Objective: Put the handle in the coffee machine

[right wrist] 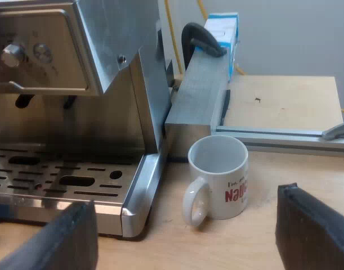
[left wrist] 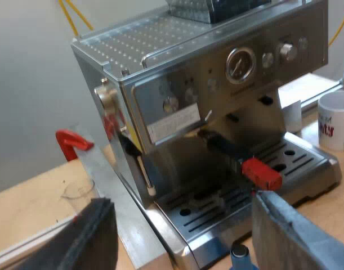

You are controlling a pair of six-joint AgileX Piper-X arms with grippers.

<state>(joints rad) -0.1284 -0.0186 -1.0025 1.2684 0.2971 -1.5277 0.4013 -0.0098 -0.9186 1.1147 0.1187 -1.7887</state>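
Observation:
The espresso machine (left wrist: 217,84) stands close before my left gripper (left wrist: 180,228). The metal holder's dark handle (left wrist: 228,151) sticks out from under the brew head at the machine's front, over the drip tray (left wrist: 217,202), and its red end (left wrist: 262,173) points toward me. My left gripper is open just short of that red end, with nothing between its fingers (left wrist: 290,236). My right gripper (right wrist: 186,225) is open beside the machine's drip tray (right wrist: 65,180), low over the table near a white mug (right wrist: 219,183) with red lettering.
A blue tamper top (left wrist: 239,256) shows just below the left gripper. A clear measuring glass (left wrist: 79,191) and a red clamp (left wrist: 73,143) stand beside the machine. A metal block (right wrist: 200,95) with a black clamp (right wrist: 200,39) and a blue-white carton (right wrist: 223,34) stand behind the mug.

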